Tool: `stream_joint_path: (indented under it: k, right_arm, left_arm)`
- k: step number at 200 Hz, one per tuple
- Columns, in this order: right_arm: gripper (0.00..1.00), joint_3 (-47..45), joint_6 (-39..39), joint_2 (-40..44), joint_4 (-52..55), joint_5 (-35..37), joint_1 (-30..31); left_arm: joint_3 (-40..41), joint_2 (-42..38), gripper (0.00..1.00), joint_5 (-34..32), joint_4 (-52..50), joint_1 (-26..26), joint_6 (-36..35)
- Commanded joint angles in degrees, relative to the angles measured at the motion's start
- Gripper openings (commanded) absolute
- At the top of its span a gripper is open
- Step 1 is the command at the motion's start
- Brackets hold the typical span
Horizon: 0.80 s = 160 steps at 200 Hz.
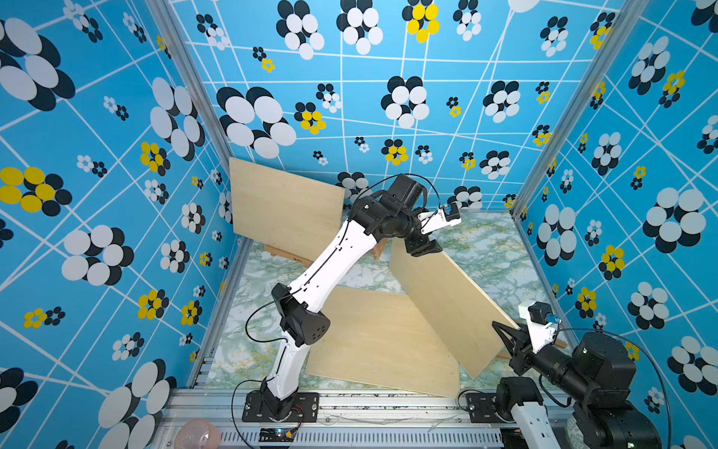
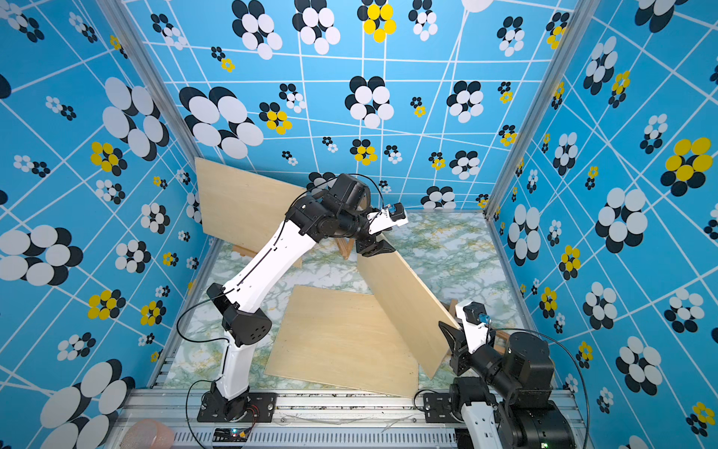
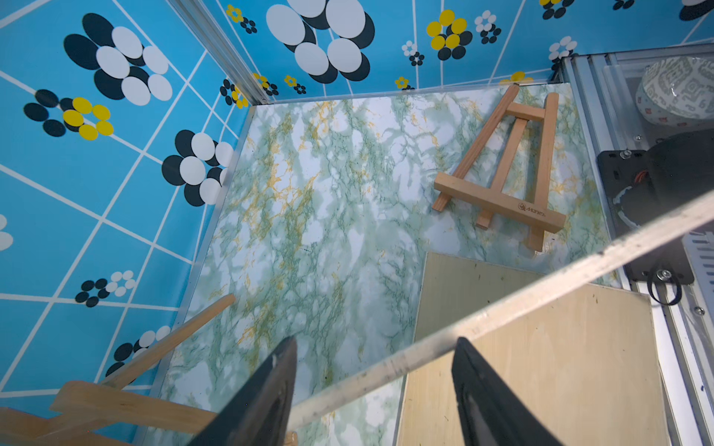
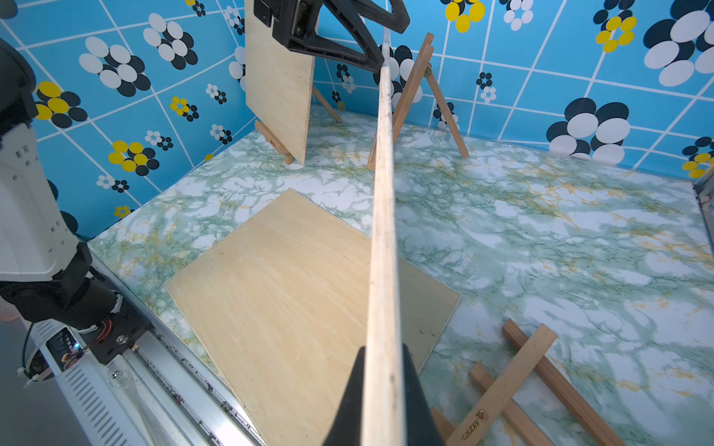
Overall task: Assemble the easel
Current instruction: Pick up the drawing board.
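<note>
My right gripper (image 4: 382, 347) (image 1: 505, 334) is shut on the near end of a thin plywood board (image 1: 447, 303) (image 4: 384, 231), held on edge above the table. My left gripper (image 3: 374, 341) (image 1: 422, 248) is open at the board's far end, and the board's edge (image 3: 502, 309) passes between its fingers. An empty wooden easel (image 4: 419, 89) stands just behind that far end. A second easel (image 3: 506, 166) (image 4: 514, 386) lies flat near the right arm. Another board (image 1: 380, 342) lies flat on the marble table (image 1: 485, 248).
A third board (image 1: 283, 202) stands on an easel ledge (image 1: 283, 254) against the back left wall. Blue patterned walls close three sides. An aluminium rail (image 1: 388, 404) runs along the front. A patterned bowl (image 3: 676, 92) sits beyond the rail.
</note>
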<state>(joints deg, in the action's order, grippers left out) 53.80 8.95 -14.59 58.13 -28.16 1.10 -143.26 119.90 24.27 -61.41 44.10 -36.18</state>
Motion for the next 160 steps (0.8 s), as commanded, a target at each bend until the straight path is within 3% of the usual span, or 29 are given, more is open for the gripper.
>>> stream_joint_path:
  k: [1,62,160]
  right_arm:
    - [0.00,1.92,1.58,-0.36,-1.34,-4.52,0.77]
    - [0.00,-0.03,2.77,-0.40,-3.90,-8.40,1.35]
    - [0.00,-1.78,1.42,-0.79,-7.74,-13.89,1.68]
  left_arm:
    - [-3.52,-0.24,0.65,1.21,-8.57,-0.23,-6.44]
    - [-3.77,-0.93,0.62,-1.86,-16.85,1.76,-15.57]
    - [-3.74,0.83,0.58,-7.39,-17.38,5.43,-19.34]
